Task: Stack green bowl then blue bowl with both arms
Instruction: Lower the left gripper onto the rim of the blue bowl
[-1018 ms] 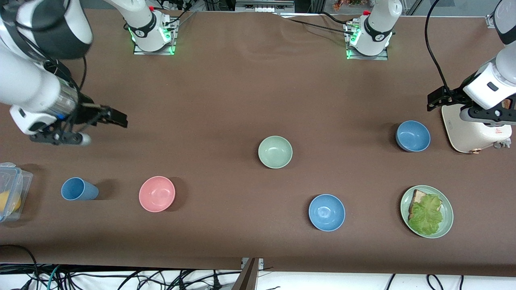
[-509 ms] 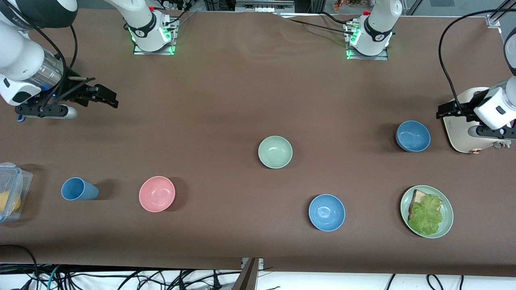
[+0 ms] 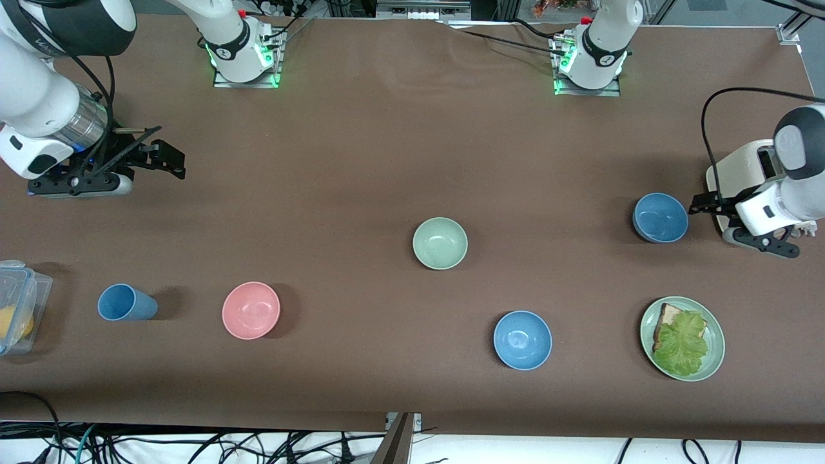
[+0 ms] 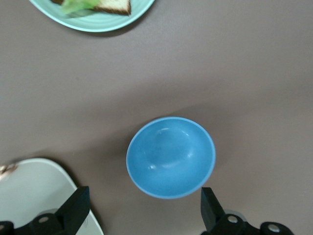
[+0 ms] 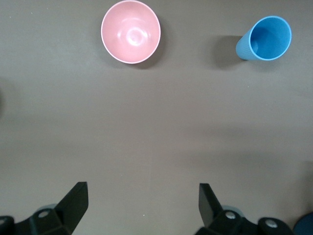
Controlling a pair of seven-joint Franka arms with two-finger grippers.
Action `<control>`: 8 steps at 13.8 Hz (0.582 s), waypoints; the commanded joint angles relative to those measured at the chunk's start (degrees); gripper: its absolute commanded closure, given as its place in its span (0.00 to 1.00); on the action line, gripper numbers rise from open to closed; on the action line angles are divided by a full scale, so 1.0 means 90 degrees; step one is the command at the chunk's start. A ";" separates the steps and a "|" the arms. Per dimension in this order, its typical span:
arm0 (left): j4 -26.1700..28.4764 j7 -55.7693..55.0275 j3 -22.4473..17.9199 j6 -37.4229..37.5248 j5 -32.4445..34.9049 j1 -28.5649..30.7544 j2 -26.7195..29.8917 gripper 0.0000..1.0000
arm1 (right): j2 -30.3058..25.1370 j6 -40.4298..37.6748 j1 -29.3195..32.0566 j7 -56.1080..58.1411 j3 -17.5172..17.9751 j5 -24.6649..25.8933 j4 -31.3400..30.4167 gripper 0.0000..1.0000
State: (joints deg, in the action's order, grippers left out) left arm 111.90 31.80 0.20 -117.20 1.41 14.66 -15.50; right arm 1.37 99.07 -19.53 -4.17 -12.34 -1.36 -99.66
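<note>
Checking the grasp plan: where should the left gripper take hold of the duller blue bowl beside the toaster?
On the rim of the round, duller blue bowl, coming from above: it sits upright, mouth open, so one finger goes inside, one outside.

The tabletop (image 3: 361, 161) is a plain matte brown, and on it the green bowl (image 3: 440, 243) is a pale mint, the pink bowl (image 3: 251, 310) a soft salmon pink, and the cup (image 3: 126, 303) a medium blue. The blue bowl (image 3: 660, 218) near the cream-white appliance (image 3: 741, 171) is a duller steel blue, while the other blue bowl (image 3: 523, 339) is a brighter sky blue. The plate (image 3: 714, 357) is pale green under brown-crusted bread (image 3: 669, 316) and bright green lettuce (image 3: 682, 341); both arms are white with black bands, the left tool (image 4: 142, 210) and right tool (image 5: 142, 203) black.
</note>
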 commanded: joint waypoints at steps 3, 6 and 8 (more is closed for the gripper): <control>0.1287 0.0568 0.0037 -0.1956 -0.0020 0.0284 -0.0035 0.00 | 0.0082 -0.0118 0.0031 0.0082 -0.0025 0.0073 0.0283 0.00; 0.1327 0.0461 0.0037 -0.2133 -0.0020 0.0314 -0.0376 0.00 | 0.0082 -0.0255 0.0070 0.0141 -0.0113 0.0112 0.0546 0.00; 0.1337 0.0461 0.0037 -0.2299 -0.0020 0.0314 -0.0533 0.01 | 0.0101 -0.0722 0.0032 0.0064 -0.0094 0.0180 0.0547 0.00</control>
State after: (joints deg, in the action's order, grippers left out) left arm 123.96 35.29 0.18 -136.25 1.41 16.95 -19.07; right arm 1.61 96.40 -19.24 -3.97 -13.30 -0.84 -96.29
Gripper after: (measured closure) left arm 0.000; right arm 0.000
